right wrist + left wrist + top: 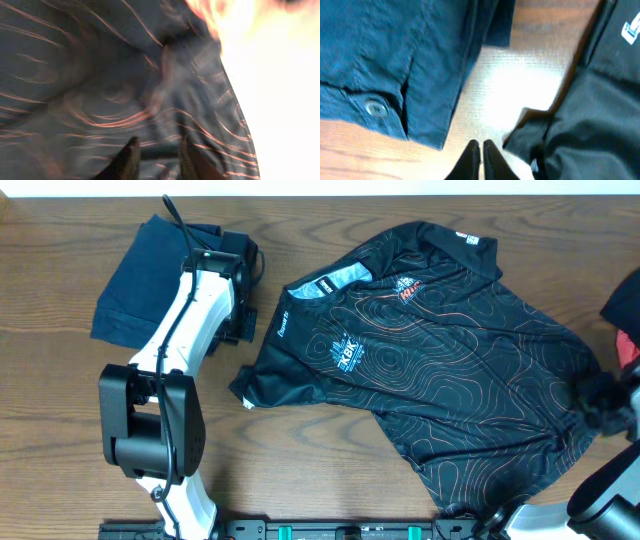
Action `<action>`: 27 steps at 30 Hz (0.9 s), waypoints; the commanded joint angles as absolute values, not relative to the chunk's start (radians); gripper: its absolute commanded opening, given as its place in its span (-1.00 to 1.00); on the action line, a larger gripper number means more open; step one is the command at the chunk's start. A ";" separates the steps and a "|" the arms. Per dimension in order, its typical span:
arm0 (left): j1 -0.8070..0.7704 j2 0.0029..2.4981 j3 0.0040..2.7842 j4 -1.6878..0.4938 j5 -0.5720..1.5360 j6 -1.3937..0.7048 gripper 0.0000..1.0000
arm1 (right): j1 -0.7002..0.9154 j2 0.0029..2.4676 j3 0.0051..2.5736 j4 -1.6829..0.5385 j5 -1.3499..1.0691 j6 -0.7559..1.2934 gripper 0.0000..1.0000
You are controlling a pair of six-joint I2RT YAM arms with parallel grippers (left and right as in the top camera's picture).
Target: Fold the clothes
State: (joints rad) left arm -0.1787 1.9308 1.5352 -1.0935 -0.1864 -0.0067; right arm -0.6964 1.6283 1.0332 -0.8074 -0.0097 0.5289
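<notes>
Overhead, the black jersey (440, 350) lies spread logo-side up across the middle and right of the bench (60, 430). The left arm (190, 310) reaches over a navy denim garment (135, 280). The right arm (612, 410) meets the jersey's right edge, near a red garment (627, 345).

In the left wrist view, the left pincer (481, 150) is pressed together on nothing. It hangs over bare bench between the denim, button (375, 107) showing, and the jersey's sleeve. A careless dip could catch denim instead.

In the right wrist view (badly blurred), the right pincer (160, 155) sits on patterned cloth with its fingers somewhat apart. I cannot tell whether any fold is nipped. I judge that pulling on a weak hold could slip, or bunch the jersey.
</notes>
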 commanded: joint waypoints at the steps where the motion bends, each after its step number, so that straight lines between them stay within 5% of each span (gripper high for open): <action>1: -0.178 1.922 1.551 -1.121 -0.162 -0.041 -0.69 | -0.694 1.629 1.145 -0.886 -0.110 0.443 -0.29; 10: -0.214 1.948 1.506 -0.868 0.159 0.034 0.04 | -0.585 1.630 1.221 -1.000 -0.315 0.310 -0.20; 13: -0.238 1.989 1.492 -0.752 0.161 0.056 0.08 | -0.535 1.630 1.209 -1.003 -0.318 0.292 -0.18; 15: -0.250 2.028 1.492 -0.696 0.174 0.073 -0.03 | -0.503 1.630 1.209 -1.008 -0.323 0.269 -0.20; 19: -0.260 2.092 1.492 -0.630 0.176 0.090 -0.88 | -0.461 1.630 1.209 -1.015 -0.323 0.260 -0.49; 21: -0.260 2.111 1.492 -0.616 0.177 0.090 -0.88 | -0.450 1.630 1.209 -1.014 -0.322 0.261 -0.70; 27: -0.259 2.162 1.492 -0.599 0.216 0.165 -0.88 | -0.430 1.630 1.200 -0.994 -0.322 0.262 -0.70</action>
State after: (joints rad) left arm -0.2626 2.1361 1.4952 -0.6006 0.1864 0.1101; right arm -0.4438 1.6287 1.2133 -1.0012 -0.3141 0.2768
